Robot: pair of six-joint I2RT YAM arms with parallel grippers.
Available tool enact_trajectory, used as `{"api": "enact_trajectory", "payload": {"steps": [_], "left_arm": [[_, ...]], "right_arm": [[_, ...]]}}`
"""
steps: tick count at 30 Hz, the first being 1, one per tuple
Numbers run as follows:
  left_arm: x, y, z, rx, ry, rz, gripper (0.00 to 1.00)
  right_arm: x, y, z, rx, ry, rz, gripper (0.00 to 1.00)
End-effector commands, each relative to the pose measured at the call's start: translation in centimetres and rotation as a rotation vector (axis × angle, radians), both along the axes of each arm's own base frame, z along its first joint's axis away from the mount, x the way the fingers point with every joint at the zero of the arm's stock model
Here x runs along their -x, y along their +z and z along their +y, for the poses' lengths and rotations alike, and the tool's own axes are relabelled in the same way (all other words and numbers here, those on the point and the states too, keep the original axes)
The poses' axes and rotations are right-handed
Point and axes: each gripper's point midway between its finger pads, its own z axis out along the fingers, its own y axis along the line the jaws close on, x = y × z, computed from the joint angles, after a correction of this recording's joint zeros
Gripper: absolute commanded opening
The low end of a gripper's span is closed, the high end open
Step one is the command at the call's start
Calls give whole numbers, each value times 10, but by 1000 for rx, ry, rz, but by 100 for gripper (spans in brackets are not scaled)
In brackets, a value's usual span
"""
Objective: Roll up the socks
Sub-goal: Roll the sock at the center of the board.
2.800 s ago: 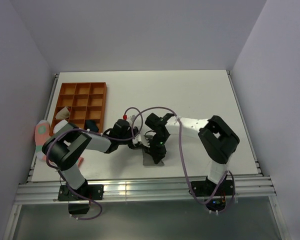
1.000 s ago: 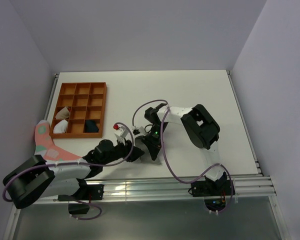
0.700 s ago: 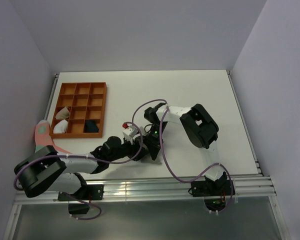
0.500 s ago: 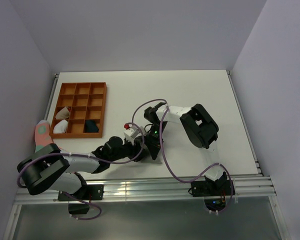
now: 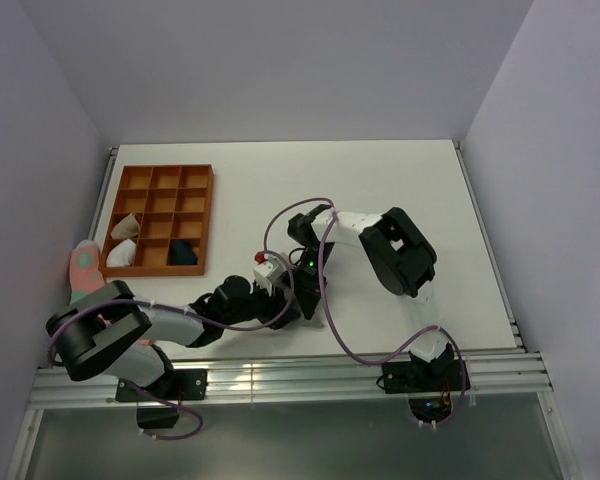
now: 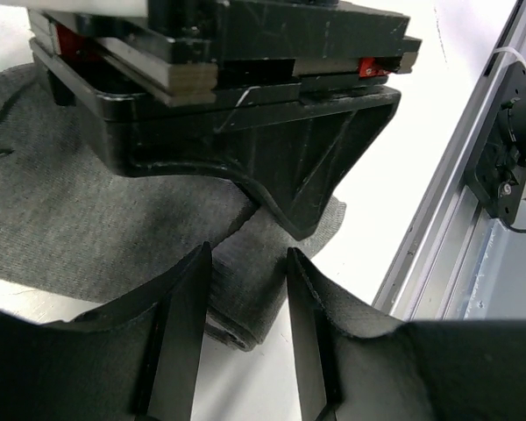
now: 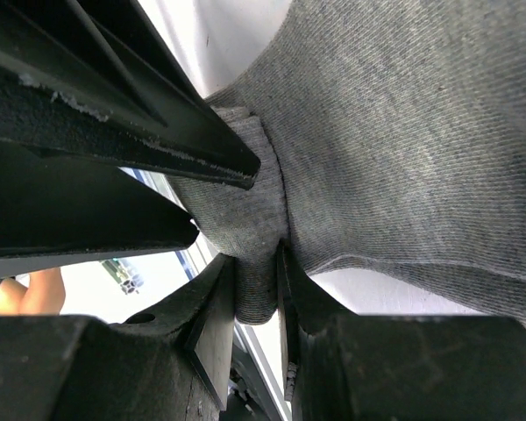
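Note:
A grey sock point(image 5: 313, 316) lies on the white table near the front edge, under both grippers. Part of it is flat point(image 6: 88, 219) and its near end is rolled into a short tube point(image 6: 250, 303). My right gripper point(image 7: 256, 256) is shut on a fold of the grey sock point(image 7: 403, 140) and presses down from above point(image 5: 305, 288). My left gripper point(image 6: 246, 253) comes in low from the left point(image 5: 283, 300); it is open, with one finger on each side of the rolled end. The sock's cuff is hidden.
An orange compartment tray point(image 5: 195, 172) stands at the back left, holding pale bundles point(image 5: 123, 250) and a dark bundle point(image 5: 183, 252). A pink sock point(image 5: 80, 268) lies at the table's left edge. The metal rail point(image 6: 447, 228) of the front edge runs close to the grippers.
My left arm has moved towards the front edge, bringing its gripper from beside the sock to around the rolled end. The right gripper has kept its grip and place.

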Motion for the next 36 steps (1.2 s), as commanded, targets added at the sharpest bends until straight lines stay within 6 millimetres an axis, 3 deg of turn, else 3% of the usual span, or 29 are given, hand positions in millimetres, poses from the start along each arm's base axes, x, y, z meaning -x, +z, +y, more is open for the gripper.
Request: {"api": "enact_trajectory", "payload": {"steps": [1, 8, 11, 15, 22, 27, 36], "left_arm": [[3, 10, -9, 41, -32, -29, 45], [6, -2, -7, 5, -20, 0, 42], [7, -9, -7, -10, -13, 21, 35], [9, -13, -5, -18, 2, 37, 17], [10, -30, 4, -57, 56, 92, 1], [14, -37, 6, -49, 65, 124, 0], [19, -40, 10, -39, 65, 139, 0]], "right_arm": [[-31, -34, -13, 83, 58, -168, 25], [-32, -34, -10, 81, 45, -176, 26], [-33, -34, -9, 85, 33, -181, 27], [-35, -35, -8, 85, 21, -190, 29], [-38, -28, -5, 67, -5, -213, 35], [-59, -5, 1, 15, -58, -273, 43], [-124, 27, 13, -53, -270, -376, 49]]}}
